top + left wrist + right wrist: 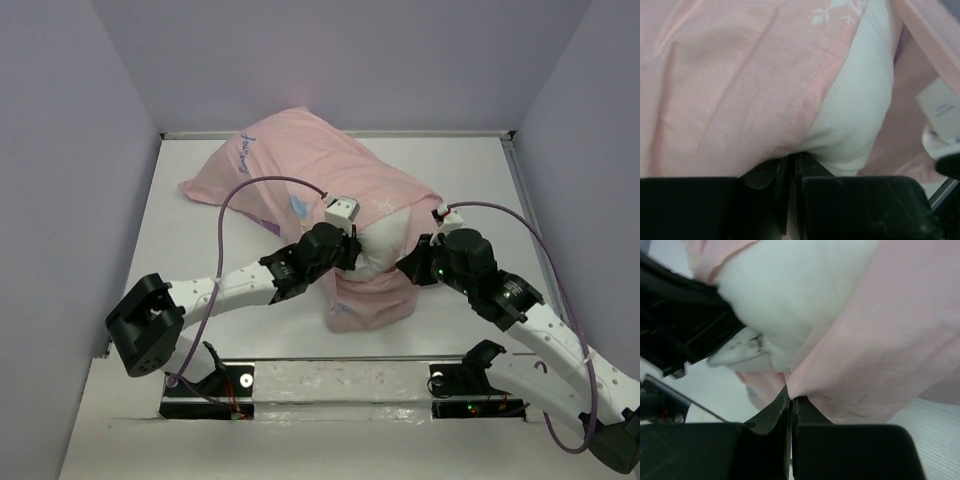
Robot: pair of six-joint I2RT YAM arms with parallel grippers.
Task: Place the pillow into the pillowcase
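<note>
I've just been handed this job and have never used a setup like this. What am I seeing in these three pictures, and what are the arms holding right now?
You have two robot arms bolted at the near edge of a white table. The wide picture looks down from above and behind them. The other two come from a camera on each wrist, looking along that arm's own fingers.

On the table lies a pink pillowcase with a white pillow that seems mostly inside it. The pillow's near end bulges out of the opening, between the two arms.

The left tool is pinched shut on the pillowcase's stitched hem, right where it meets the pillow. The right tool is pinched shut on the pillowcase fabric at the other side of the opening.
</note>
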